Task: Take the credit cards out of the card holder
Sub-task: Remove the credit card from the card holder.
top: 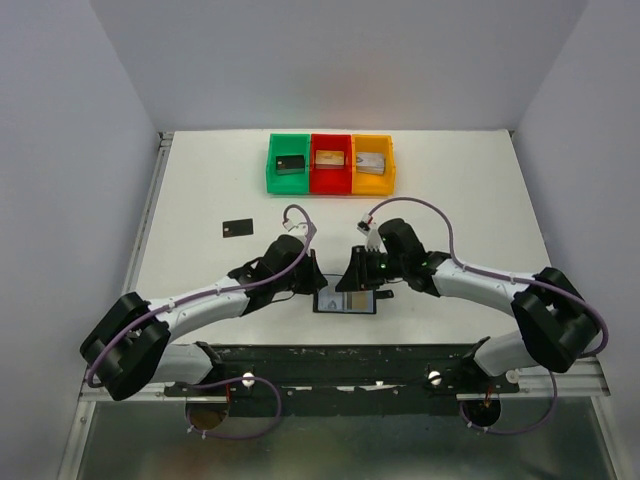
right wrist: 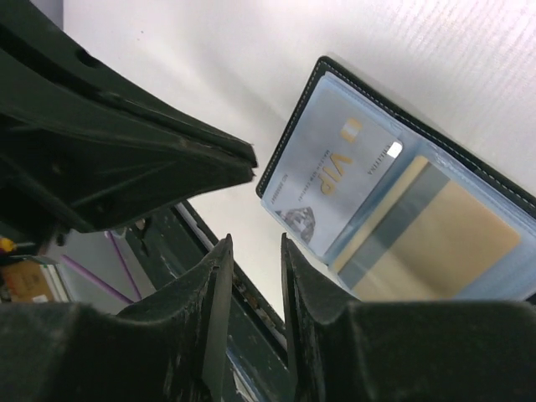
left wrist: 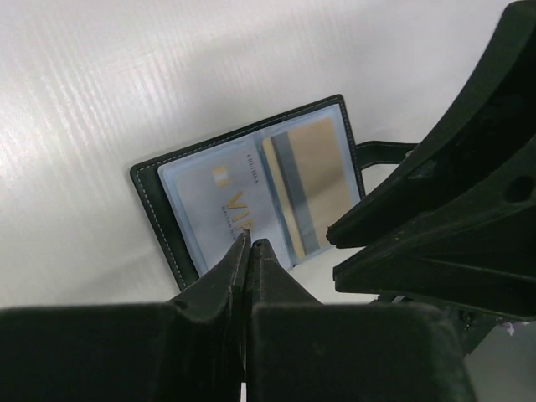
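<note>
Card holder (left wrist: 209,201) lying open, left fingers (left wrist: 224,280) pressed together; right fingers (right wrist: 211,297) slightly apart

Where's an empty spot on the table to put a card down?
Bare table lies right of the yellow bin, beyond the right arm. Another patch sits left of the green bin, behind the black card. It's crowded by the wallet, where the left gripper and right gripper meet.

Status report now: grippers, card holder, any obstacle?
Left gripper shut, tips at the open card holder's edge. Right gripper open, empty, near it. VIP card and gold card inside; black card out on table. No obstacle.
</note>
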`<act>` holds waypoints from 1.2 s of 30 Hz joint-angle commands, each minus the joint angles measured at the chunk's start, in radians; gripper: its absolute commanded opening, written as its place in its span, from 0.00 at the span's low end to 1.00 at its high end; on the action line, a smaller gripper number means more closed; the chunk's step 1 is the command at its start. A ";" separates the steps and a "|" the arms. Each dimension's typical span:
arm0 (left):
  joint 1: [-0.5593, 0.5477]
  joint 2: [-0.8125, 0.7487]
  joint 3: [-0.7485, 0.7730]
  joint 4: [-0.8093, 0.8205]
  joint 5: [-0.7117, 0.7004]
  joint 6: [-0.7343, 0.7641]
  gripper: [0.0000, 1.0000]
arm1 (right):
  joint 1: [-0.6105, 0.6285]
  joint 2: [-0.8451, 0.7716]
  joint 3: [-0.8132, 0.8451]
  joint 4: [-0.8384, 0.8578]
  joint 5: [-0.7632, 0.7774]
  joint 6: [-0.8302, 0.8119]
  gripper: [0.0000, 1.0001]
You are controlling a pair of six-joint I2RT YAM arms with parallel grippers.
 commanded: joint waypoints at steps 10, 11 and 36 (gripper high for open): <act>0.011 0.131 -0.019 0.042 -0.028 -0.008 0.03 | -0.004 0.109 -0.002 0.091 0.031 0.078 0.37; 0.010 0.137 -0.019 0.038 -0.030 -0.008 0.03 | -0.003 0.114 0.000 0.088 0.034 0.075 0.37; 0.011 0.175 -0.028 -0.011 -0.050 -0.013 0.02 | -0.003 0.197 -0.010 0.046 0.074 0.072 0.38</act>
